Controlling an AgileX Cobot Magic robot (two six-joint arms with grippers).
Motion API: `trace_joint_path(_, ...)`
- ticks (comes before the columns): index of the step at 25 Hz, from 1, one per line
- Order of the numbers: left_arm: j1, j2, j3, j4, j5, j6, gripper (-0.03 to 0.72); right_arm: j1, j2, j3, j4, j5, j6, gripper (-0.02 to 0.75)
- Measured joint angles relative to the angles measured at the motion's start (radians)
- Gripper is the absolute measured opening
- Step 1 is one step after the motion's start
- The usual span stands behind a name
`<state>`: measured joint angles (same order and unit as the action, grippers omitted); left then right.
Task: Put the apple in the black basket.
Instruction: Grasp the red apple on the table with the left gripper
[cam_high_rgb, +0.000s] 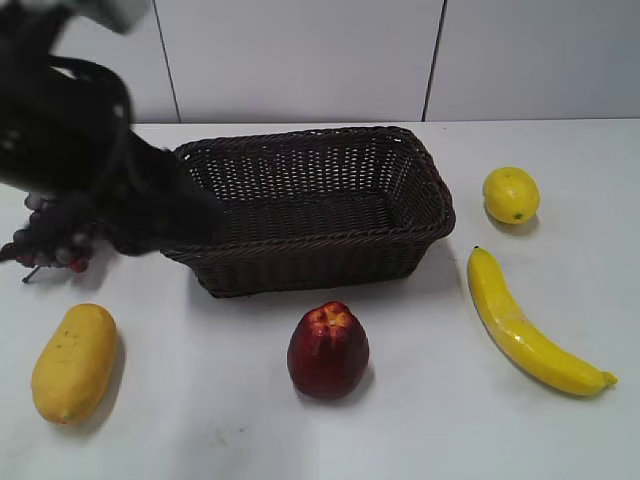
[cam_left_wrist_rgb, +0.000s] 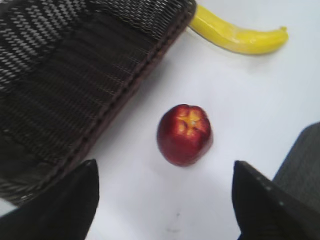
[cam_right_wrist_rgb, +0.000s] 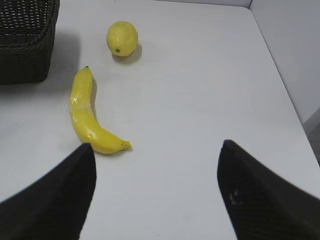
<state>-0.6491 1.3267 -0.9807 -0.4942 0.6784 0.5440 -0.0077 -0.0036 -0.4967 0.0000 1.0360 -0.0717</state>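
Approach step: left gripper, fingers spread wide, is still moving toward the apple beside the black basket. Next: descend and close. Right gripper idle, fingers open.

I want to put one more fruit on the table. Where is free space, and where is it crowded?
Free: the front strip between the mango and apple, the patch between apple and banana, and the table right of the lemon. The basket is empty too. Crowded: the left side, where the left arm hangs over the grapes.
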Motion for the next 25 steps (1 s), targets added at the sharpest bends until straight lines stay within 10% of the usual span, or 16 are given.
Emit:
trace_joint_path(9,-0.184,0.323,-0.108,0.088,0.026,0.002,0.673,0.000,0.000,0.000,0.000,0.000,0.000,0.571)
trace_joint_path(25,-0.196,0.637,-0.298,0.141,0.011,0.003,0.691,0.000,0.000,0.000,0.000,0.000,0.000,0.571)
